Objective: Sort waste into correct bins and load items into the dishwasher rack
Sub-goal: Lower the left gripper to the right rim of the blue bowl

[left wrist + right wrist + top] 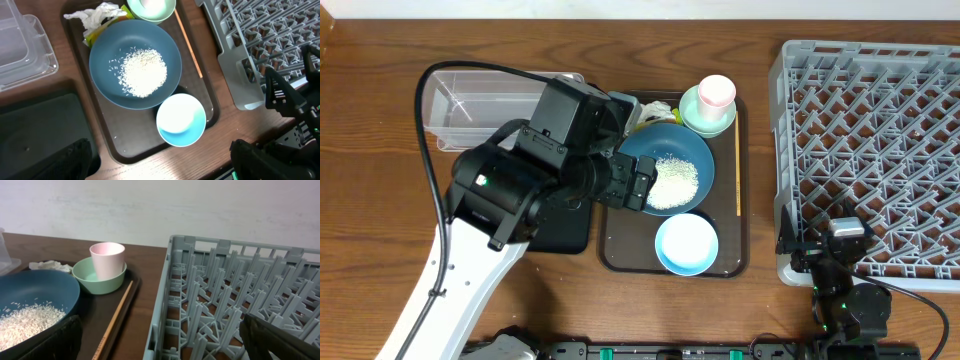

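A dark-blue bowl (665, 143) holding a heap of rice (675, 183) sits on the brown serving tray (730, 215). In front of it is the light-blue bowl (686, 244). Behind it, the pink cup (716, 92) stands in the mint bowl (705, 122). The tissue (652, 107) and yellow wrapper (95, 34) lie at the tray's back left. My left gripper (638, 185) is open and empty above the dark-blue bowl's left rim. My right gripper (835, 250) is open and empty at the front left corner of the rack (870, 150).
The clear container (470, 95) stands at the back left. The black tray (570, 232) lies in front of it, mostly hidden under my left arm. A wooden chopstick (737, 170) lies along the serving tray's right side.
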You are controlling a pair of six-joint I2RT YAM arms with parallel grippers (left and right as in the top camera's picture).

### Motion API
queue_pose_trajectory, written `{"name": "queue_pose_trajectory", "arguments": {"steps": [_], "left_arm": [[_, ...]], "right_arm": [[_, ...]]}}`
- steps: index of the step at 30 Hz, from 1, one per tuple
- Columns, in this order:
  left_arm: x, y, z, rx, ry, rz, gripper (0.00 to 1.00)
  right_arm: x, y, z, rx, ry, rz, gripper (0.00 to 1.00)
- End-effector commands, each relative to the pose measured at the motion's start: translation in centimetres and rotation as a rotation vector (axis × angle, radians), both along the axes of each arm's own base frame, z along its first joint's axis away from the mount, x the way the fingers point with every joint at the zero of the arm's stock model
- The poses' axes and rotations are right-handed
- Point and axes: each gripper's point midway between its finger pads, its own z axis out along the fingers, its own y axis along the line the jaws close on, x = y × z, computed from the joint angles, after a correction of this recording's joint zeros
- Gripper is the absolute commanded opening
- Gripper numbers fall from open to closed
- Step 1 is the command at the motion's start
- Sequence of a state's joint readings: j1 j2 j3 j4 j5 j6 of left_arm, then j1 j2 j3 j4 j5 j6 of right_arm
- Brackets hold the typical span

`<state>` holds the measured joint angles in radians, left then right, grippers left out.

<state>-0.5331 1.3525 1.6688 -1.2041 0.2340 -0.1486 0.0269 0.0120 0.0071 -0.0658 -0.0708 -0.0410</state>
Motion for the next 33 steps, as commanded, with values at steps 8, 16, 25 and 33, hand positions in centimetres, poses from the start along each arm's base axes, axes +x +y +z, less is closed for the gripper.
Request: {"name": "queue_pose_trajectory", "arguments": {"steps": [8, 16, 25, 33], "left_arm": [[-0.3, -0.5, -0.5, 0.007, 0.033, -0.013, 0.91], [-1.3, -3.2, -5.1, 0.192, 0.08, -0.047, 0.9], [-2.4, -7.3, -9.3, 0.274, 0.161, -0.107, 0.91], [-3.2, -8.4, -11.4, 0.313, 0.222, -0.097, 0.91]], "right_arm": [[0.0, 0.1, 0.0, -0.013, -0.002, 0.004, 0.99], [0.0, 0.1, 0.0, -0.013, -0.002, 0.004, 0.99], [0.0, 0.1, 0.0, -0.013, -0.002, 0.004, 0.99], [0.0, 0.1, 0.0, -0.013, -0.002, 0.004, 0.99]]}}
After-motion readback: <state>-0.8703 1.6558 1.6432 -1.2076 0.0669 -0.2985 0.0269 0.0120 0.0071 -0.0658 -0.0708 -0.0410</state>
